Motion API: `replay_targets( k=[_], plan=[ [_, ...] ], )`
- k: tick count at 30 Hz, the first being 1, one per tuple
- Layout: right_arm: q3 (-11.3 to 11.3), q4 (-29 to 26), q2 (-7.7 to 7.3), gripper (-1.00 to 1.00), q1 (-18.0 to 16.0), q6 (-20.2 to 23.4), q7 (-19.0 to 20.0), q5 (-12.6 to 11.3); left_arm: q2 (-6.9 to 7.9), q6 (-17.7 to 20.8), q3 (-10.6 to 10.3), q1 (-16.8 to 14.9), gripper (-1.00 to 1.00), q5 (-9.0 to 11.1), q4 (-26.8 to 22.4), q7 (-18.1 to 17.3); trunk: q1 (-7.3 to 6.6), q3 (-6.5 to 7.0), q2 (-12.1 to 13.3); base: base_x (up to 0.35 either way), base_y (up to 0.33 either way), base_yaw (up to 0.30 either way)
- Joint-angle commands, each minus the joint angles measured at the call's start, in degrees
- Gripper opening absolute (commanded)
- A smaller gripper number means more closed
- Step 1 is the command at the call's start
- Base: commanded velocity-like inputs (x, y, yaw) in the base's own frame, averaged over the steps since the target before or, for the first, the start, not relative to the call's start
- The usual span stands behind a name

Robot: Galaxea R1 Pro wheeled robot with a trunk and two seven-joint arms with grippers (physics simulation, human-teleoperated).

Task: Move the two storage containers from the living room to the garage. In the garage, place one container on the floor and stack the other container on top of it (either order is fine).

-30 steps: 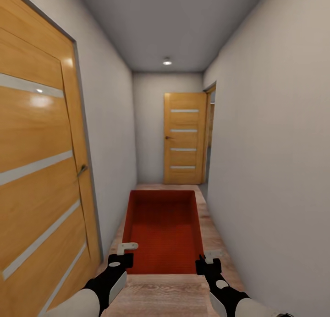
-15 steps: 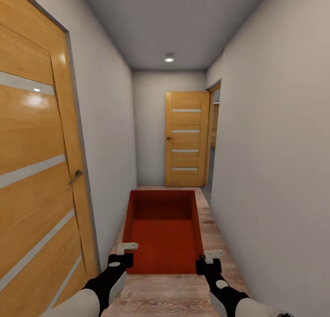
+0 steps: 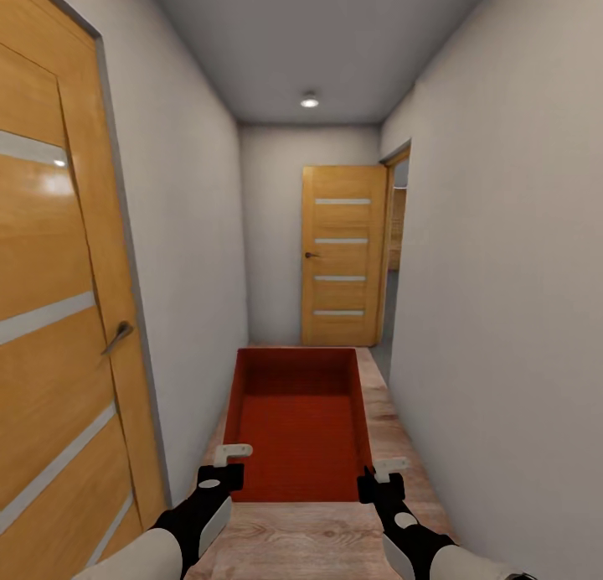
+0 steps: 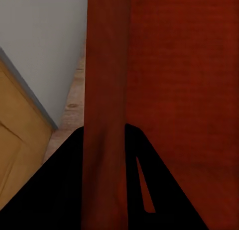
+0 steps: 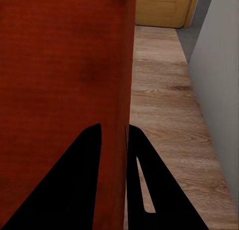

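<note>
The robot is in a narrow corridor with white walls and a light wood floor. It carries one orange-red container in front of it, held level between the two arms, open side up. The left gripper is clamped on the container's left wall near the closer corner; in the left wrist view the wall passes between the two dark fingers. The right gripper is clamped on the right wall in the same way, and the right wrist view shows that wall between its fingers, with the wood floor beside it.

Compared with one second ago, the whole head view is shifted. The near door on the left side now takes less of the picture, and its handle sits lower and more to the left edge. The far door at the end of the corridor looks a little bigger, and the ceiling lamp is a little higher. The container and both grippers stay at the same place in the head view.
</note>
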Motion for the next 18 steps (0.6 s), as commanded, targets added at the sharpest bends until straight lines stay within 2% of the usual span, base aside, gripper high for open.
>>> replay_targets(
  k=[1,5,9,18],
  plan=[
    [-0.6,0.6,-0.04,-1.00,0.0,0.0,0.0,0.0,1.04,0.2,4.1,-0.1,-1.00,-0.3,-0.3,0.6,0.04,-0.08,-0.1,0.323,0.000,0.000],
    [-0.6,0.6,-0.05,-1.00,0.0,0.0,0.1,0.0,0.99,0.2,4.1,-0.1,-1.00,-0.3,-0.3,0.6,0.04,-0.08,-0.1,0.323,0.000,0.036],
    [-0.6,0.6,-0.15,-1.00,0.0,0.0,0.3,0.0,0.99,0.2,4.1,-0.1,-1.00,-0.3,-0.3,0.6,0.04,-0.08,-0.1,0.323,0.000,0.158],
    [-0.6,0.6,-0.09,-1.00,0.0,0.0,0.4,0.0,0.98,0.2,4.1,-0.1,-1.00,-0.3,-0.3,0.6,0.04,-0.08,-0.1,0.323,0.000,0.014]
  ],
)
